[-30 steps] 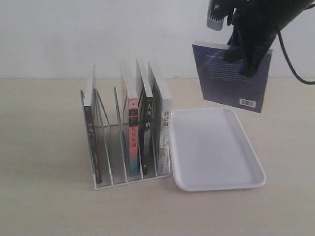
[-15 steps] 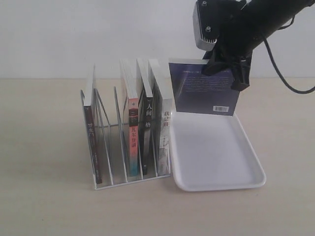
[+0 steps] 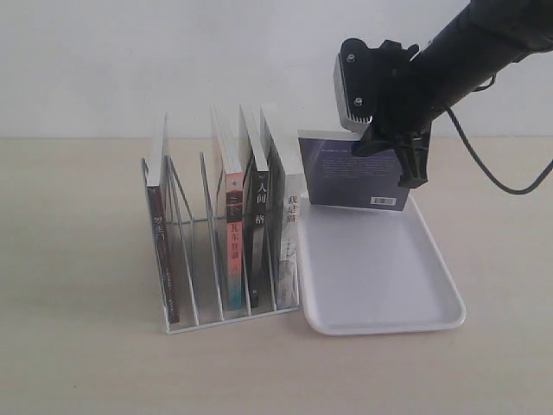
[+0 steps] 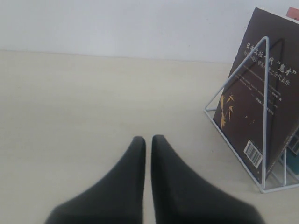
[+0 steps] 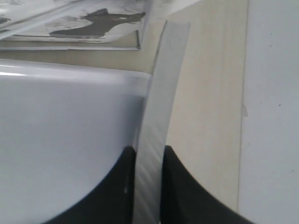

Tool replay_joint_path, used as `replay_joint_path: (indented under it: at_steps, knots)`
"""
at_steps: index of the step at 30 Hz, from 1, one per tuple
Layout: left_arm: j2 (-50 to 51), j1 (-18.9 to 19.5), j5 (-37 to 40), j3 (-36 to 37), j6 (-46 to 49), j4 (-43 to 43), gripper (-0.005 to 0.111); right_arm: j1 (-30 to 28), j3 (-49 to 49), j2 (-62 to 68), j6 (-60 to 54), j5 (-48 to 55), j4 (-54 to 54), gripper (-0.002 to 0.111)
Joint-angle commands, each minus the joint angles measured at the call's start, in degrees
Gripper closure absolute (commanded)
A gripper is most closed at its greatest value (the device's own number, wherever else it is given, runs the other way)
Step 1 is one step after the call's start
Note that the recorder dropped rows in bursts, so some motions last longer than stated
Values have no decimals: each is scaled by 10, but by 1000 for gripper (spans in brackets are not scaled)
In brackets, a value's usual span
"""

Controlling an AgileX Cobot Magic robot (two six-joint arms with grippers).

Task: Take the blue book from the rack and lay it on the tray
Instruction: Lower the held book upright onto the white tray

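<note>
- Over the far end of the tray [image 3: 380,285], the blue book [image 3: 354,173] hangs upright with its back cover and barcode facing the exterior camera. My right claw [image 3: 390,149] is clamped on its upper edge.
- It stands on edge, not flat. If I let go like this, I judge it topples, and it may fall back over the rim onto the table [image 3: 78,259].
- A thin paperback held by one edge can bow or slide in my grip as I tilt it down.
- Its near corner sits just beside the white-spined book [image 3: 292,233] at the end of the rack [image 3: 186,268]. A careless swing could knock either one.
- Only the right wrist view shows the grey page edge pinched in my grip, slightly curved, with the tray's white floor beneath. No view tells me whether the lower edge touches the tray.
- Only the left wrist view shows my left claw [image 4: 147,144], tips pressed together and empty. It faces bare table, with the rack's outer wire off to the right, where a dark-covered book [image 4: 252,107] leans.
</note>
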Motion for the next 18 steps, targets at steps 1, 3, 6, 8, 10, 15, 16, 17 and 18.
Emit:
replay_joint_path:
  at_steps: [1,3,6,8,10,15,16,17,18]
  knots:
    - [-2,2,-4,2,-4,0,102,0,1,5,-4,17,-2,108]
    - [-2,2,-4,2,-4,0,102,0,1,8,-2,34,-2,108]
    - [-2,2,-4,2,-4,0,102,0,1,11,24,43,-2,108]
    - [-2,2,-4,2,-4,0,102,0,1,13,35,52,-2,108]
    - [-2,2,-4,2,-4,0,102,0,1,13,36,63,-7,108]
    - [-2,2,-4,2,-4,0,102,0,1,13,38,94,-15,108]
    - [-2,2,-4,2,-4,0,102,0,1,13,46,94,-15,108]
    - [-2,2,-4,2,-4,0,102,0,1,13,51,93,-15,108]
    - [-2,2,-4,2,-4,0,102,0,1,13,53,92,-15,108]
